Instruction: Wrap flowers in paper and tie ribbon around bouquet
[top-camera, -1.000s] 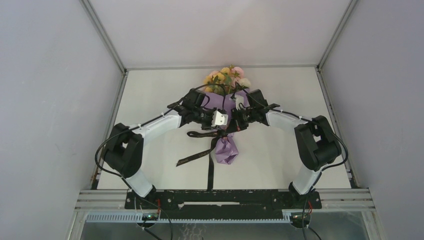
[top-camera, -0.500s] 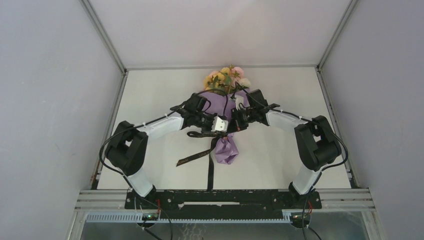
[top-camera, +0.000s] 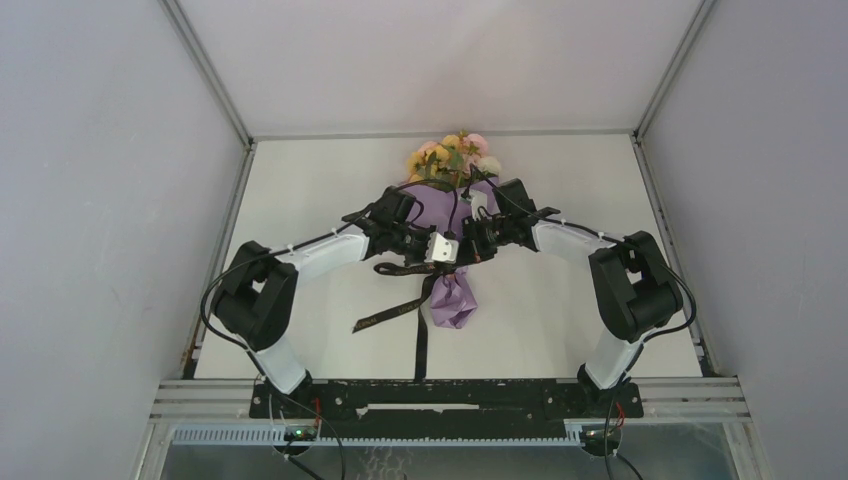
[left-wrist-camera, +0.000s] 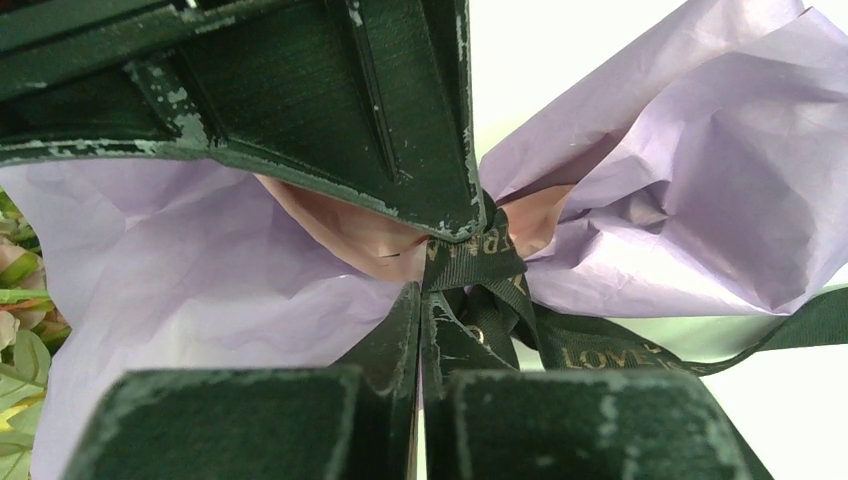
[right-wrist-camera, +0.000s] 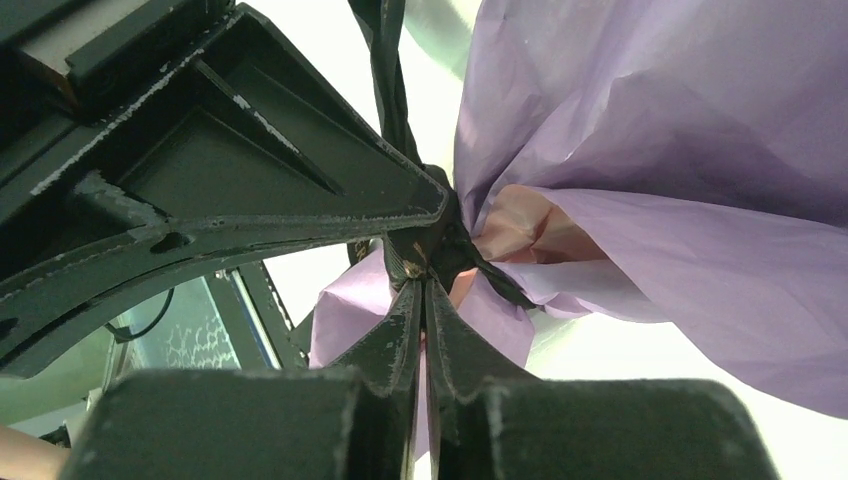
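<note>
The bouquet (top-camera: 438, 212) lies in the middle of the white table (top-camera: 300, 190), its flowers (top-camera: 452, 158) pointing to 12 o'clock. They are pink, yellow and cream heads with green leaves. The paper (top-camera: 455, 300) is lilac outside and pink where it folds in. It is creased, pinched to a narrow waist, and flares again into a crumpled tail toward 6 o'clock. The ribbon (top-camera: 395, 311), black with gold lettering, is knotted round that waist. One tail of it runs to 6 o'clock and another slants to 8 o'clock across the tabletop.

Grey enclosure walls (top-camera: 100, 200) stand at 9, 12 and 3 o'clock, well apart from the bouquet. Both wrists cover the waist from above, hiding the knot in the overhead view.

The arms reach in from 7 and 5 o'clock with elbows out, and the grippers nearly touch over the waist. The left gripper (left-wrist-camera: 445, 258) is closed tight, its tips pinching the ribbon at the knot. The right gripper (right-wrist-camera: 430, 245) is also nipped onto the knotted ribbon, its fingertips almost meeting.
</note>
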